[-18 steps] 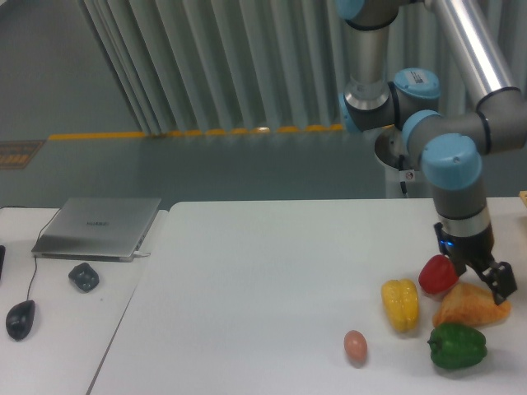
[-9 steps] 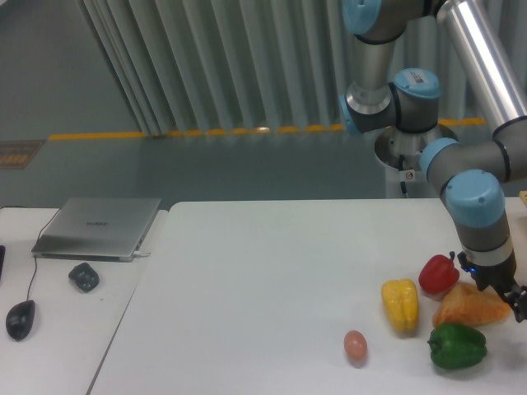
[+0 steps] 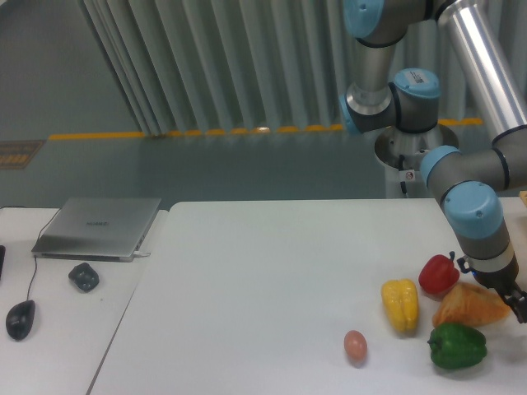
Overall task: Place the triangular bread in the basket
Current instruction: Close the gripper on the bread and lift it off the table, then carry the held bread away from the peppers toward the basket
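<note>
A small egg (image 3: 355, 346) lies at six o'clock on the white table (image 3: 272, 280). At four o'clock sits the triangular bread (image 3: 468, 306) (between red and green peppers). The gripper (image 3: 519, 306) hovers above its right edge; jaw position cannot be told.

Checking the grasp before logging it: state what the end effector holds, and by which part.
It cannot be told. The end effector sits above the right end of the bread, which lies on the table, but the picture's edge cuts it off.
</note>
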Robot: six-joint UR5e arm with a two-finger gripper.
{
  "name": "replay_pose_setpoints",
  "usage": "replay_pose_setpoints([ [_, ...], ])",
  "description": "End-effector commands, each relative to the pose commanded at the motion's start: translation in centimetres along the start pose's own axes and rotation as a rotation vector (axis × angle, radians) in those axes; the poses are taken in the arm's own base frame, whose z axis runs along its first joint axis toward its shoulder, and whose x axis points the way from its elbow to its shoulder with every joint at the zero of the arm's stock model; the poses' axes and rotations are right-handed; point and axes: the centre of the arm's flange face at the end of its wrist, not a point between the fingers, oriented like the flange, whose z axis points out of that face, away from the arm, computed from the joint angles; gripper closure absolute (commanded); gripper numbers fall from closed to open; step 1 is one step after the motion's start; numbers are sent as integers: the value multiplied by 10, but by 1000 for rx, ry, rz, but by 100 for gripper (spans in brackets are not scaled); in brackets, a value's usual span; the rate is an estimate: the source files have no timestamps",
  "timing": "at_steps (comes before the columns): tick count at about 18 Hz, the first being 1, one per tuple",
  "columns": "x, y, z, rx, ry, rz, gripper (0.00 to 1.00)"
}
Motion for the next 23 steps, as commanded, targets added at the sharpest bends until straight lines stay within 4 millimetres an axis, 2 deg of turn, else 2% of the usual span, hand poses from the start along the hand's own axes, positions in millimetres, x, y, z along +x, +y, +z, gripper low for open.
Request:
replay_pose_setpoints([
  [4, 0, 0, -1, 0, -1, 30, 42],
  [6, -1, 1, -2, 1, -4, 35, 62],
  [8, 0, 2, -6, 1, -10, 72, 77],
  [10, 0, 4, -9, 2, -15, 116, 96],
  [12, 0, 5, -11, 2, -18, 120, 100],
  [15, 1, 7, -17, 4, -27, 117, 100],
  [20, 8, 17, -51, 19, -73, 105, 100],
  [23, 12, 20, -63, 21, -88, 103, 100],
])
